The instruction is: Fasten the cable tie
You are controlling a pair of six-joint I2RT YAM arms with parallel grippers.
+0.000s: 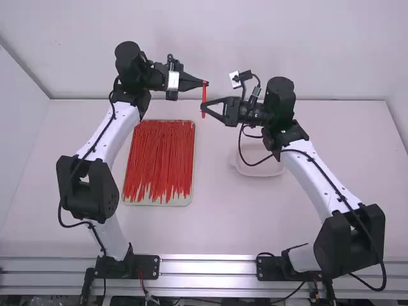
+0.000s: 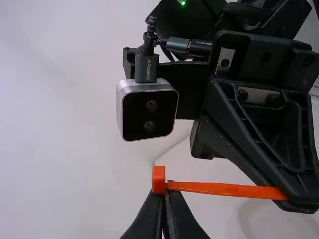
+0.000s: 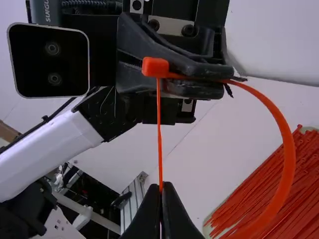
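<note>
From above, you hold the cable tie (image 1: 204,99) in the air near the desk's (image 1: 287,210) far edge, beyond the far right corner of the tray (image 1: 159,204) of spare ties (image 1: 159,159). The left gripper (image 1: 201,83) is clenched on its upper end and the right gripper (image 1: 204,115) on its lower.

At the left wrist, your left gripper pinches just beside the head (image 2: 158,179).

At the right wrist, your right gripper grasps the thin tail (image 3: 159,149), which meets the head. Whether it has passed through, I cannot tell. The strap (image 3: 285,144) bows out like a spring. Pull off-line and the head could twist, or the tail could slip from that narrow pinch.
</note>
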